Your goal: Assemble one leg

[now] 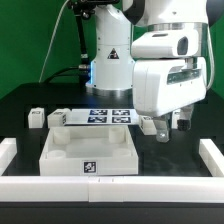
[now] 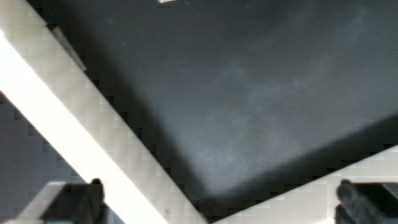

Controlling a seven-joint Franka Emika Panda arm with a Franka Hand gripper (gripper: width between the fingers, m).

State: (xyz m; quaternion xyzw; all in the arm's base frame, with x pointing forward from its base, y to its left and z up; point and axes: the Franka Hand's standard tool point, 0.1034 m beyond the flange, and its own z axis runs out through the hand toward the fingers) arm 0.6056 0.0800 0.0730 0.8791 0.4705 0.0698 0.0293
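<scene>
The leg (image 1: 148,125) nearest the arm lies on the black table (image 1: 185,150), just beside the gripper (image 1: 172,123) and behind the big white tray (image 1: 85,150); we think the gripper hangs low there so it can grab this leg next; its jaws stand apart with nothing between them; white rails (image 1: 110,182) ring the table, likely to stop parts sliding off; we count four legs, with a second leg (image 1: 35,118) and a third leg (image 1: 57,117) at the exterior view's left of the marker board (image 1: 105,115); one tray; one marker board; more legs may hide behind the arm.
</scene>
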